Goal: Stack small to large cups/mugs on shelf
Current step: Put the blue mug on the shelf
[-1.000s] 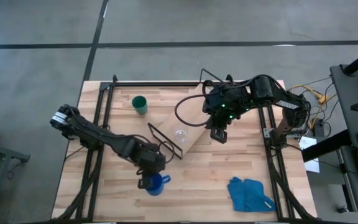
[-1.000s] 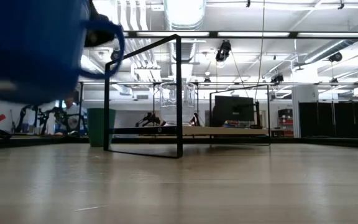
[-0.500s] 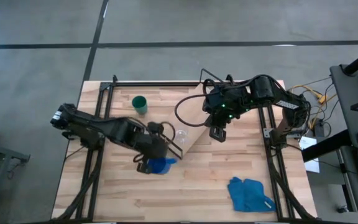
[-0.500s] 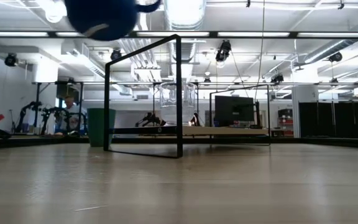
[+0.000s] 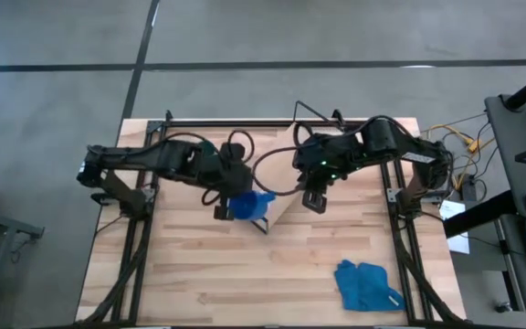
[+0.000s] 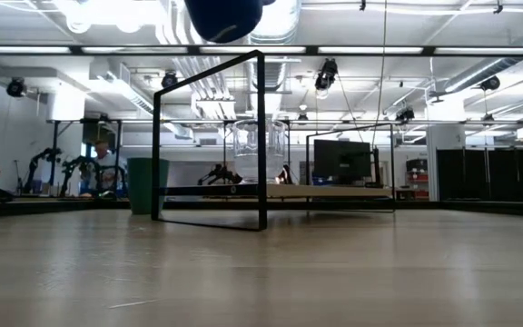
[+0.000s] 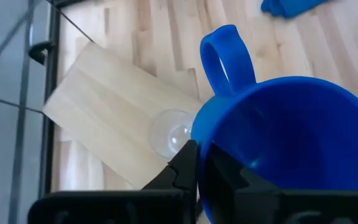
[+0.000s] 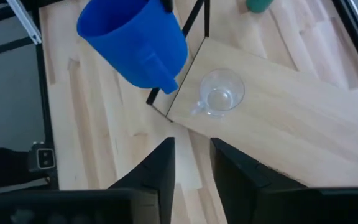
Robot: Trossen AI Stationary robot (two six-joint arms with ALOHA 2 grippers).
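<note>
My left gripper (image 5: 231, 206) is shut on the bright blue mug (image 5: 249, 206) and holds it in the air over the near end of the light-wood shelf board (image 5: 290, 178). The mug also shows in the right wrist view (image 8: 135, 40). The tiny clear glass cup (image 7: 171, 132) stands upright on the board just below and beside the mug. The dark green cup (image 6: 148, 186) stands on the table by the far left; my left arm hides it in the high view. My right gripper (image 5: 313, 197) hangs open and empty over the board. My left gripper pinches the mug's rim (image 7: 199, 146) on the side next to the handle (image 7: 225, 59). One finger (image 7: 225, 177) is inside the mug and one (image 7: 182, 171) is outside. The fingers come from the table's left. The mug is lifted clear and tilted.
The shelf lies slantwise in the middle of the table, with a black wire frame (image 6: 212, 136) at its near end. A blue cloth (image 5: 368, 285) lies at the near right. Black rails (image 5: 140, 228) run along the table's left and right sides.
My left gripper has carried the blue mug from near the table's front edge up and toward the far right, to a place over the shelf's near end by the glass cup. The mug has risen well clear of the table. The glass and the shelf have stayed still.
</note>
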